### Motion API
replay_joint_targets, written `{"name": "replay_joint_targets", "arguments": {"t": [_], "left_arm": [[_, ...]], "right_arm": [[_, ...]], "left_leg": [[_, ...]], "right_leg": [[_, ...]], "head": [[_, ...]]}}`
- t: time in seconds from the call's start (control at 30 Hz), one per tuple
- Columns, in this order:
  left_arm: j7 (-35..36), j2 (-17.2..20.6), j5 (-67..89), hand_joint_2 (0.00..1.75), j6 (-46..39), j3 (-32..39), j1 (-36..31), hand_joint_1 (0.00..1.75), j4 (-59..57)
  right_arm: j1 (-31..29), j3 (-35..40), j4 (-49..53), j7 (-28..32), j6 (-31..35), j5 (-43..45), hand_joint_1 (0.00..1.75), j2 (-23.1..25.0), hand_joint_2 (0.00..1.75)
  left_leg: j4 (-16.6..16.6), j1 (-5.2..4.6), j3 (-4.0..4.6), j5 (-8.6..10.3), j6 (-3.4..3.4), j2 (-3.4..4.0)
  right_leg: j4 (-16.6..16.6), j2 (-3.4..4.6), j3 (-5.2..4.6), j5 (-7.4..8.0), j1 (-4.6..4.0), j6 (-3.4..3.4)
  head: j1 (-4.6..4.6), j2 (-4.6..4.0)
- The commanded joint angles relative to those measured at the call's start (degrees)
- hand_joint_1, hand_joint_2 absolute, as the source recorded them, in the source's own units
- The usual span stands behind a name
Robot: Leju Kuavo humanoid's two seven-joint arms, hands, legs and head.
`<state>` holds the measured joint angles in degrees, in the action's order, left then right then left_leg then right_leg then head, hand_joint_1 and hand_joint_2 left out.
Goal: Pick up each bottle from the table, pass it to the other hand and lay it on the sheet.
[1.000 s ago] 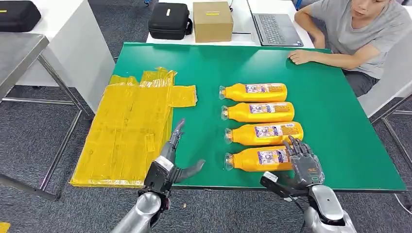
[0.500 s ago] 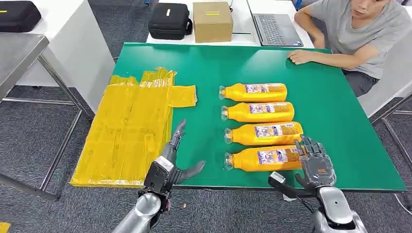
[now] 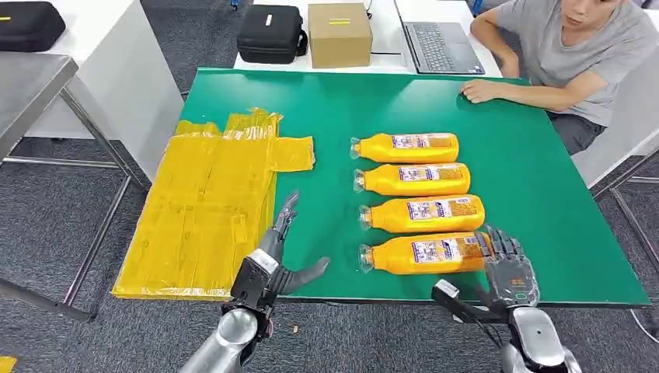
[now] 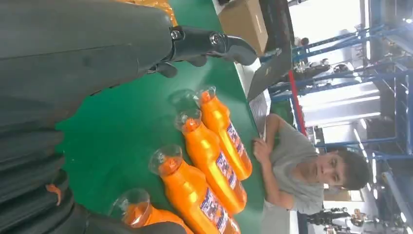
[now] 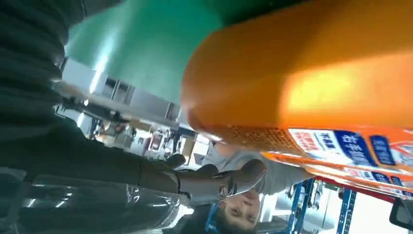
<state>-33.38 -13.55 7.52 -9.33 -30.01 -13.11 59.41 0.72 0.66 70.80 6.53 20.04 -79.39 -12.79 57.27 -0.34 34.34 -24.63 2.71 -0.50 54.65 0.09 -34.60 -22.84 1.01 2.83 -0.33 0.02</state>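
Right hand (image 3: 509, 268): I've got it at the near edge of the green tabletop (image 3: 544, 194), fingers spread and standing up right at the base end of the nearest bottle (image 3: 423, 253) — nothing is gripped that I can see. In the right wrist view that bottle is a big orange blur just past the thumb.

Left hand (image 3: 272, 260): wide open, holding nothing, thumb out to one side, fingers pointing away from me. It hangs over the tabletop's near edge, between the sheet and the bottles.

Bottles: four orange ones with printed labels lying on their sides in a neat row, clear caps all pointing toward the sheet. From the nearest going away from me: second bottle (image 3: 422, 214), third bottle (image 3: 413, 179), far bottle (image 3: 405, 147).

Sheet (image 3: 210, 206): crinkly yellow plastic on the left part of the tabletop, draping over its left edge — no bottle on it yet.

Person (image 3: 571, 50): sitting at the far right corner, one hand resting flat on the green.
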Motion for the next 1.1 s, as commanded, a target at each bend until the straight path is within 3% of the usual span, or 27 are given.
{"name": "replay_joint_targets", "arguments": {"t": [0.03, 0.27, 0.77, 1.1], "left_arm": [[0.2, 0.6, 0.3, 1.75, -0.1, -0.8, -1.3, 0.0, -1.8], [0.2, 0.6, 0.4, 1.75, -0.2, -0.8, -1.3, 0.0, -1.8], [-1.2, 0.3, -1.1, 1.75, -1.1, -0.6, -0.7, 0.0, -2.0], [-1.8, 0.2, -1.4, 1.75, -1.1, -1.0, -1.1, 0.0, -2.7]], "right_arm": [[-2.3, -1.3, -9.8, 3.4, 2.3, 2.3, 0.0, 5.2, 1.75], [-2.4, -1.4, -10.2, 3.4, 2.2, 2.3, 0.0, 5.2, 1.75], [-8.3, -0.9, -18.5, 0.8, 4.0, -3.2, 0.0, 4.7, 1.75], [-12.4, -2.4, -28.6, 5.0, 7.9, 0.8, 0.0, 4.5, 1.75]], "left_leg": [[-0.1, 0.13, -0.42, -0.13, -0.18, 0.13], [-0.1, 0.09, -0.42, -0.1, -0.15, 0.14], [-0.1, 0.08, -0.74, -0.07, -0.16, 0.32], [0.0, 0.07, -0.92, -0.05, -0.16, 0.31]], "right_leg": [[-0.1, 0.08, 0.41, -0.08, -0.13, -0.16], [-0.1, 0.07, 0.38, -0.06, -0.1, -0.14], [-0.1, 0.29, 0.6, 0.03, -0.09, -0.18], [-0.1, 0.29, 0.81, 0.06, -0.09, -0.17]], "head": [[0.0, 0.0], [0.02, 0.0], [0.0, 0.0], [0.02, 0.0]]}}
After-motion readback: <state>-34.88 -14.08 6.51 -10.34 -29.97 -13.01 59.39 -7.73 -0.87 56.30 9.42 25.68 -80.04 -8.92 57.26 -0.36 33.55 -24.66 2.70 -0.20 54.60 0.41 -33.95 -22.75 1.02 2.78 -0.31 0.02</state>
